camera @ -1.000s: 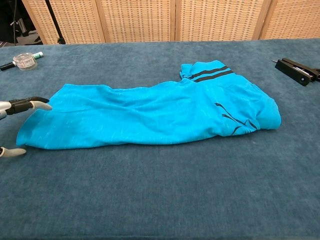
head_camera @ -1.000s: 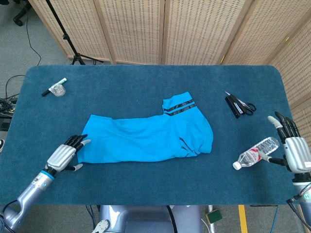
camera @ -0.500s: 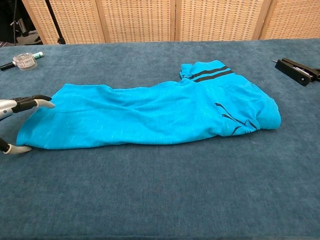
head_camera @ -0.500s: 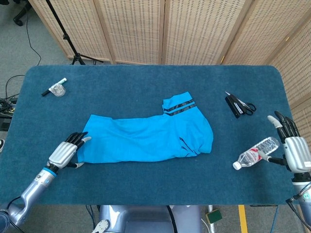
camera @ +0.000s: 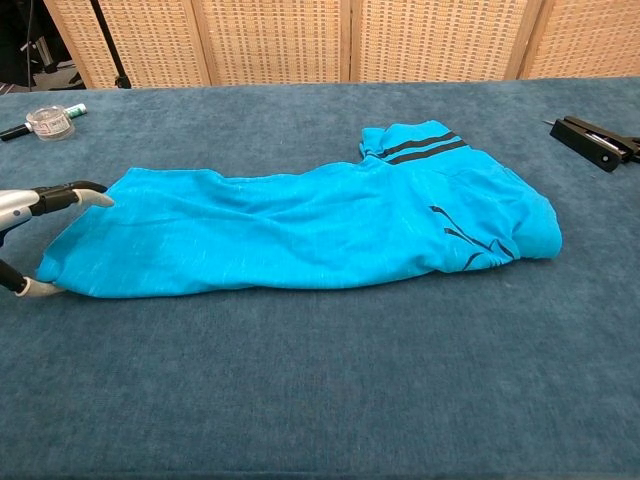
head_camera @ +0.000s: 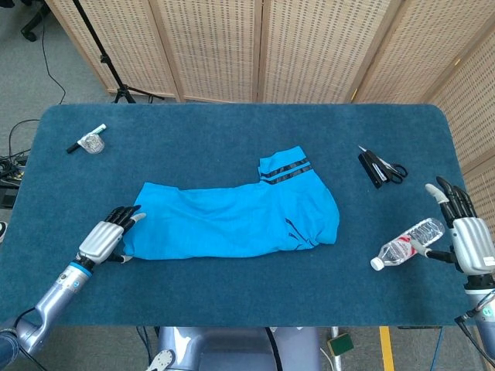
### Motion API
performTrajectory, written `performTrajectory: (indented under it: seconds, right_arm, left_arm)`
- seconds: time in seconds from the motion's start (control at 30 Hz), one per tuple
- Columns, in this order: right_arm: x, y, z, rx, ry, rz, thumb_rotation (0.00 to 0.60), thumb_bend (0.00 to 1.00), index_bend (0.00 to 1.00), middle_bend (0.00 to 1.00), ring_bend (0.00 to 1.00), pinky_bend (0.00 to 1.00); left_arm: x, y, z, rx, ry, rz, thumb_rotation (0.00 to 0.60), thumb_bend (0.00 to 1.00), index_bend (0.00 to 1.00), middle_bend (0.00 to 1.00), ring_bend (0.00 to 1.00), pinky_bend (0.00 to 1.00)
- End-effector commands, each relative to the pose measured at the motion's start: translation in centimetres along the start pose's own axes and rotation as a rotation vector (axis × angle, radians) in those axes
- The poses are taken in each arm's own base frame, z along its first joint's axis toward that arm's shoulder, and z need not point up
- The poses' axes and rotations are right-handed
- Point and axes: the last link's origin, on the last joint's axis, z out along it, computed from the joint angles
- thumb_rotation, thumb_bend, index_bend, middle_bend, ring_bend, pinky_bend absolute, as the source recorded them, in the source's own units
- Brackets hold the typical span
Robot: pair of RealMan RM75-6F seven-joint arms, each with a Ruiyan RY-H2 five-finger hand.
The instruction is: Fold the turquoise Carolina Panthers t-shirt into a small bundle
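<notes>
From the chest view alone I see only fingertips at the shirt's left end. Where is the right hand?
Observer: The right hand is at the right edge of the table, far from the shirt, fingers spread, holding nothing.
Operator: Anything near it?
Observer: A bottle lies on its side just beside it, cap pointing away from the hand.
Operator: And the rest of the left hand?
Observer: The left hand lies low at the shirt's left end, its fingers apart either side of the end and not closed on the cloth.

Turquoise t-shirt, partly folded lengthwise, flat mid-table, black-striped sleeve up.
</notes>
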Motion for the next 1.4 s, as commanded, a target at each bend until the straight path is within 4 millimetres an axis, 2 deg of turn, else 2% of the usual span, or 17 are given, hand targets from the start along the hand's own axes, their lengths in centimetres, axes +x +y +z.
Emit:
performTrajectory:
  seconds: [0.03, 0.37, 1.03, 1.27, 1.4]
  right_arm:
    - [0.03, 0.03, 0.0, -0.001, 0.001, 0.0, 0.6, 0.0, 0.0, 0.0, 0.0, 0.0]
    - [0.11, 0.06, 0.05, -0.001, 0.001, 0.001, 0.6, 0.0, 0.0, 0.0, 0.0, 0.0]
    - [0.13, 0.0, 0.02, 0.001, 0.003, 0.005, 0.6, 0.0, 0.0, 0.0, 0.0, 0.0]
    - [0.05, 0.01, 0.07, 0.0, -0.001, 0.002, 0.6, 0.0, 0.0, 0.0, 0.0, 0.0]
    - [0.09, 0.02, 0.07, -0.001, 0.002, 0.003, 0.6, 0.0, 0.0, 0.0, 0.0, 0.0]
  left_arm:
    - [0.13, 0.05, 0.06, -0.004, 0.004, -0.004, 0.6, 0.26, 0.09, 0.0, 0.0, 0.0]
    - [0.59, 0.59, 0.38, -0.025, 0.017, 0.005, 0.6, 0.26, 0.13, 0.0, 0.0, 0.0]
    - [-0.03, 0.35, -0.03, -0.017, -0.012, 0.018, 0.6, 0.3, 0.54, 0.0, 0.0, 0.0]
    - [-0.15, 0.34, -0.16, -0.02, -0.013, 0.025, 0.6, 0.32, 0.6, 0.0, 0.0, 0.0]
    - [-0.14, 0.33, -0.11, -0.021, -0.011, 0.031, 0.6, 0.4, 0.61, 0.0, 0.0, 0.0]
